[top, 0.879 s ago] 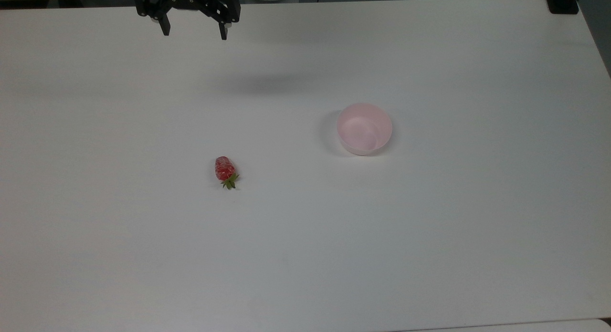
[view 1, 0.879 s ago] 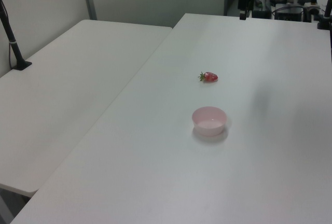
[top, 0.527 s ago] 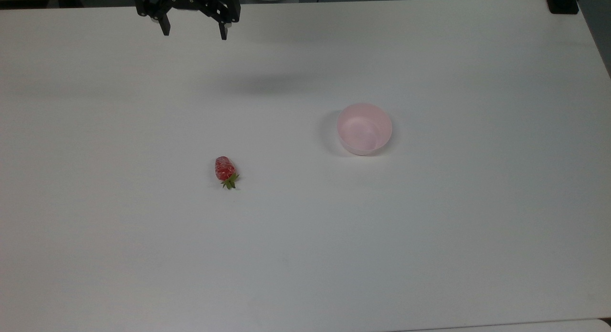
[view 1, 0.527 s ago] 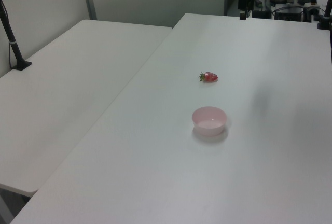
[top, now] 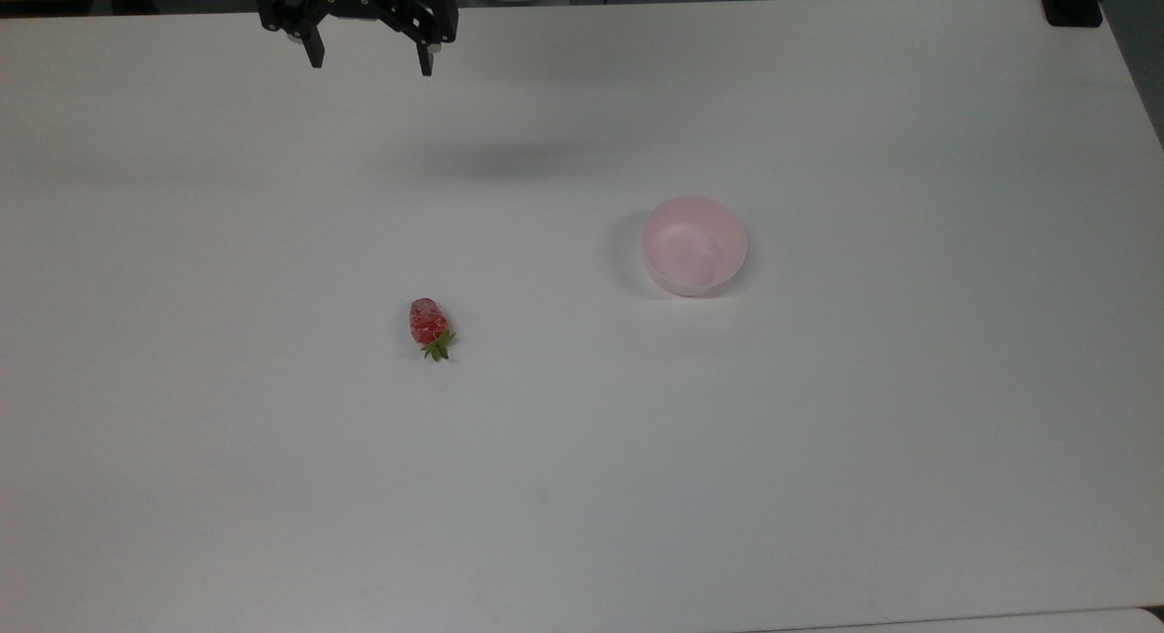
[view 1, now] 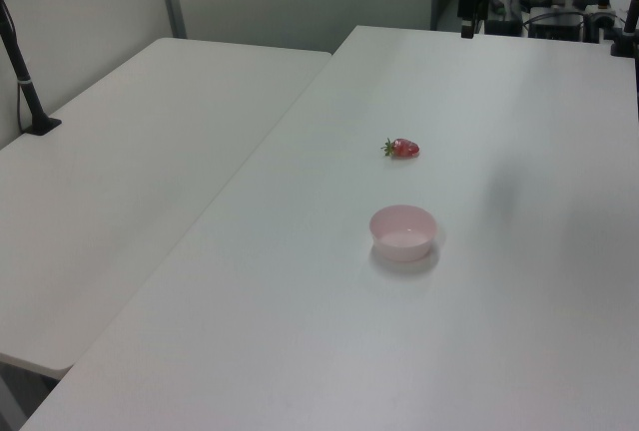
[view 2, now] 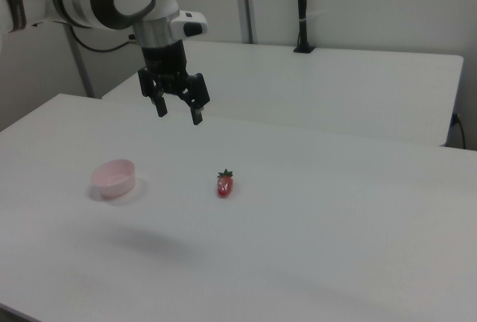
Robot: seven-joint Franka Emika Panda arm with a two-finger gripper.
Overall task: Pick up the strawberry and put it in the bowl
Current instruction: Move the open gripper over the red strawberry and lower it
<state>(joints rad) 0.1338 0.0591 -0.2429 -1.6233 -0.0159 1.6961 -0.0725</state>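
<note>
White table [top: 818,487] carries it all; the black pincer [view 2: 179,112] hangs high above it, fingers spread wide, gripping nothing. Pink bowl [view 2: 113,177] sits below to the right view's left, strawberry [view 2: 224,184] below-right, well apart.

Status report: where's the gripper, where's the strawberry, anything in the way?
Gripper open, high above the table, holding nothing. Strawberry lying on the table, apart from the bowl, which holds nothing. Nothing between them.
</note>
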